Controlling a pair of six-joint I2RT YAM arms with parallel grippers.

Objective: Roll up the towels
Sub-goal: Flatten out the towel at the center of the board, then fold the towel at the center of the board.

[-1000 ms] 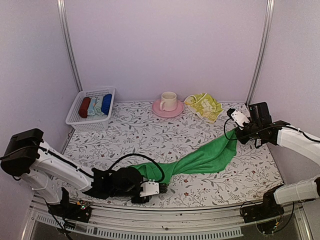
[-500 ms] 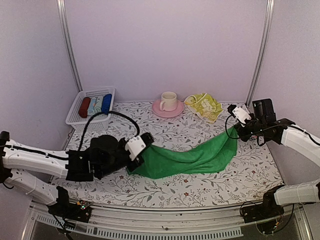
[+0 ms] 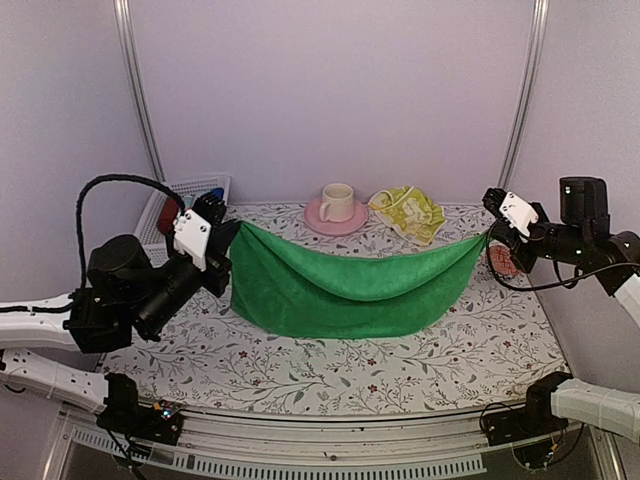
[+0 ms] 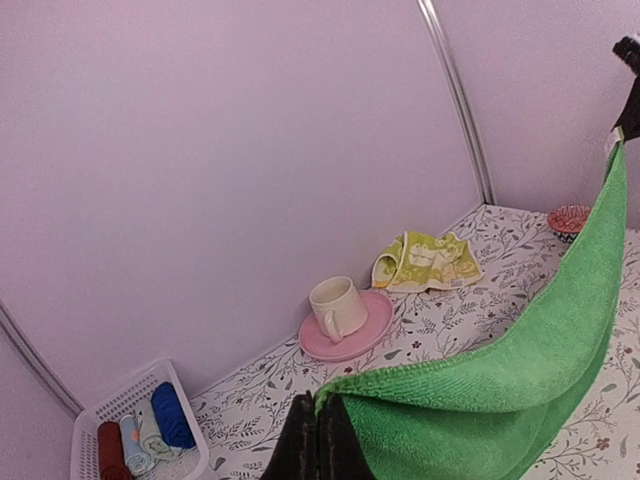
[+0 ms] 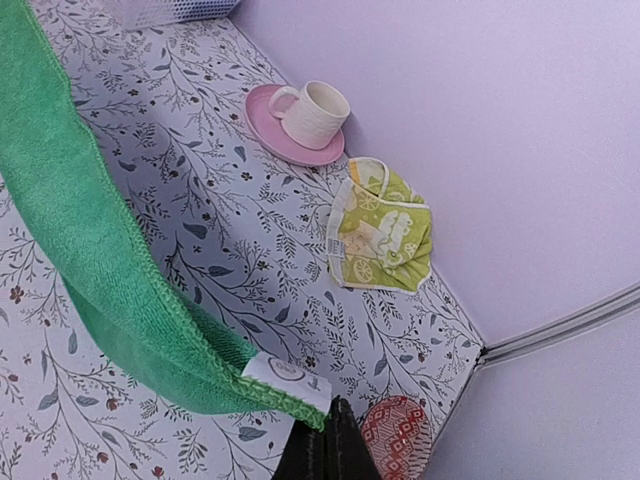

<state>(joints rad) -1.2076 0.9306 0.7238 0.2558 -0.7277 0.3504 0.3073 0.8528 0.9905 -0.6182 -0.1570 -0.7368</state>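
Our left gripper (image 3: 230,235) is pinched tight on one top corner of the green towel (image 3: 345,285), and our right gripper (image 3: 490,232) is pinched tight on the other. The towel hangs wide open between our two arms like a hammock, and its low edge seems to rest on the table (image 3: 300,375). We think we are only partway through, because this towel is not laid flat or rolled yet, and the yellow towel (image 3: 408,212) lies in a crumpled heap at the back, just beside the saucer (image 3: 312,219), so both rolls are left to do.
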